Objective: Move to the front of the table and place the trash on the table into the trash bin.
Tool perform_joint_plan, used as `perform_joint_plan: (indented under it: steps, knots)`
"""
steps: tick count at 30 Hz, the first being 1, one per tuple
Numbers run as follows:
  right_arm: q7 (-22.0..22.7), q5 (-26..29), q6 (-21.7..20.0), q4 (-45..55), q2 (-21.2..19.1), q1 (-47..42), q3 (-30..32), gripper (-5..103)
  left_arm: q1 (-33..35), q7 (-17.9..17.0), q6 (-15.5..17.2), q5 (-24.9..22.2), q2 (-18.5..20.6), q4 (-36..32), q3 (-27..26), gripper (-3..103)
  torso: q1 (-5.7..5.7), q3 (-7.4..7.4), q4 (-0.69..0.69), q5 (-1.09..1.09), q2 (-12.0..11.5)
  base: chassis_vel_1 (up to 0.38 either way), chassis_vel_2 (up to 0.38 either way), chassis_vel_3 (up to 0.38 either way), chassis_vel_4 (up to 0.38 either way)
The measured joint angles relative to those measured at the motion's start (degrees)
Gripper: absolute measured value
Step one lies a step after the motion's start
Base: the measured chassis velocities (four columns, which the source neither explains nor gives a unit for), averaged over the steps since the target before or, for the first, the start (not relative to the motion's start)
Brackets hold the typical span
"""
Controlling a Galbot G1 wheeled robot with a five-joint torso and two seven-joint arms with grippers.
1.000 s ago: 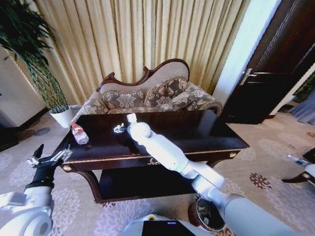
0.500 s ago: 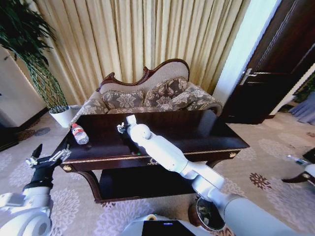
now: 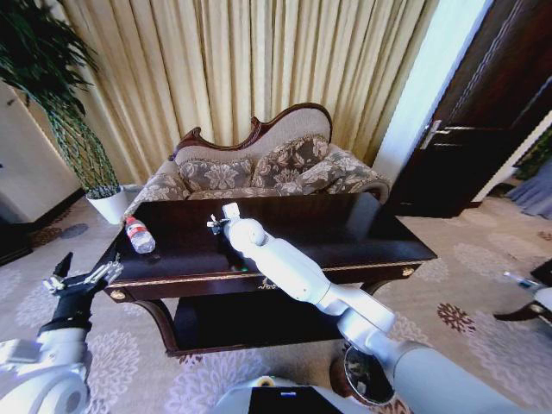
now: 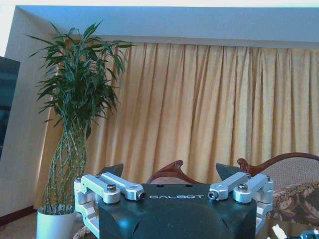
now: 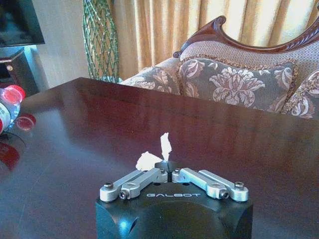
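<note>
Over the glossy dark-brown counter [image 3: 345, 226], the right hand [image 5: 168, 172] pinches 1 crumpled white paper scrap [image 5: 148, 159]; at 9 o'clock lies a clear, red-labelled bottle [image 3: 138, 235]. Left hand [image 3: 80, 278] spread, empty.

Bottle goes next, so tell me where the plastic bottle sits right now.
In the head view the plastic bottle lies on its side near the left end of the table, left of the right pincer, which is shut on a paper scrap.
</note>
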Motion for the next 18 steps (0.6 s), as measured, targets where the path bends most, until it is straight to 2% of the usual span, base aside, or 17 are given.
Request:
perform_joint_plan:
  steps: [5, 7, 8, 11, 12, 14, 15, 17, 18]
  knots:
    - [1.5, -0.76, 3.09, 3.84, -1.32, -0.1, 2.91, 0, -0.05, -0.07, -0.01, -0.33, 0.25, 0.0, -0.46, 100, 0.0, 0.0, 0.03, 0.0, -0.01, 0.0, 0.0, 0.0, 0.0]
    - [1.79, -3.07, 5.13, 7.51, -4.58, -0.23, 4.98, 0, -0.56, -0.4, 0.31, -0.91, 0.64, 0.09, -0.94, 100, 0.0, -0.01, 0.0, 0.0, 0.0, 0.0, 0.0, 0.0, 0.0]
    - [1.79, -3.07, 5.13, 7.51, -4.58, -0.23, 4.98, 0, -0.56, -0.4, 0.31, -0.91, 0.64, 0.09, -0.94, 100, 0.0, -0.01, 0.0, 0.0, 0.0, 0.0, 0.0, 0.0, 0.0]
    - [-0.07, -10.45, 9.37, 11.2, -11.88, -2.58, 8.27, 0, -0.83, -0.9, 0.96, -1.54, 1.1, 0.04, -0.94, 100, 0.0, 0.0, -0.03, 0.01, -0.01, 0.0, 0.0, 0.0, 0.0]
    - [-0.07, -10.45, 9.37, 11.2, -11.88, -2.58, 8.27, 0, -0.83, -0.9, 0.96, -1.54, 1.1, 0.04, -0.94, 100, 0.0, 0.0, -0.03, 0.01, -0.01, 0.0, 0.0, 0.0, 0.0]
    - [-0.66, -12.02, 10.66, 13.06, -16.22, -5.12, 11.86, 0, -0.9, -0.85, 1.15, -2.26, 1.74, -0.01, -0.96, 100, 0.01, 0.0, -0.02, 0.03, -0.01, 0.0, 0.0, 0.0, 0.0]
    - [-0.66, -12.02, 10.66, 13.06, -16.22, -5.12, 11.86, 0, -0.9, -0.85, 1.15, -2.26, 1.74, -0.01, -0.96, 100, 0.01, 0.0, -0.02, 0.03, -0.01, 0.0, 0.0, 0.0, 0.0]
    - [-2.1, -13.06, 12.53, 14.53, -20.72, -8.86, 16.81, 0, -1.13, -0.56, 1.14, -3.0, 2.58, 0.57, -1.26, 100, 0.01, 0.0, -0.02, 0.04, -0.01, 0.0, 0.0, 0.0, 0.0]
    - [-2.1, -13.06, 12.53, 14.53, -20.72, -8.86, 16.81, 0, -1.13, -0.56, 1.14, -3.0, 2.58, 0.57, -1.26, 100, 0.01, 0.0, -0.02, 0.04, -0.01, 0.0, 0.0, 0.0, 0.0]
